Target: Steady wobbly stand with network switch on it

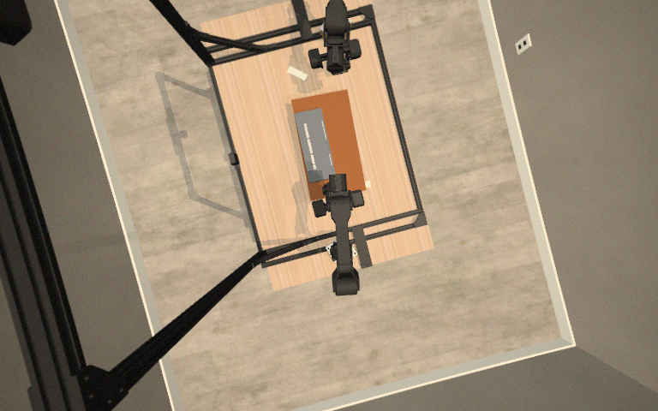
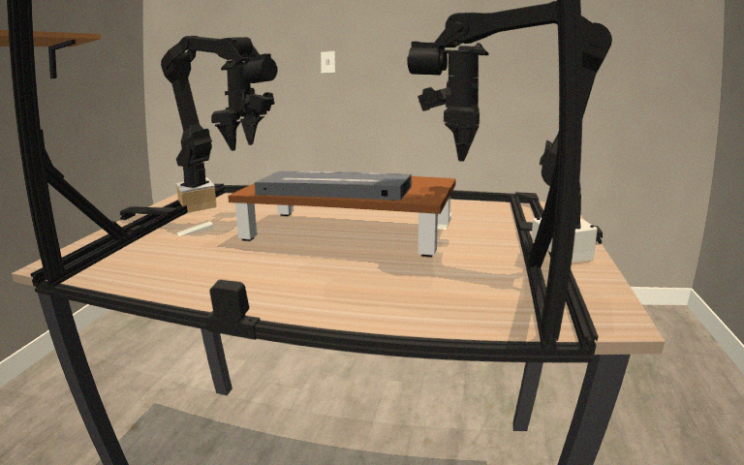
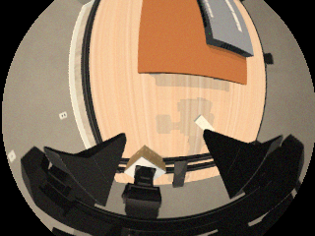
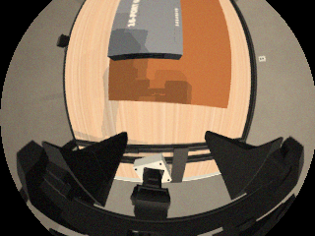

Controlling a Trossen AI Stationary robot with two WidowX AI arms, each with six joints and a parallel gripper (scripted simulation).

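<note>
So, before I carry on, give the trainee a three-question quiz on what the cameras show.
1. Fill in: the left tool and right tool are both ____.
2. Which is nearer the pale wedge lying apart from the stand? A) left tool B) right tool
3. True or false: the network switch lies under the stand.

Key: 1 open; 2 A; 3 false
</note>
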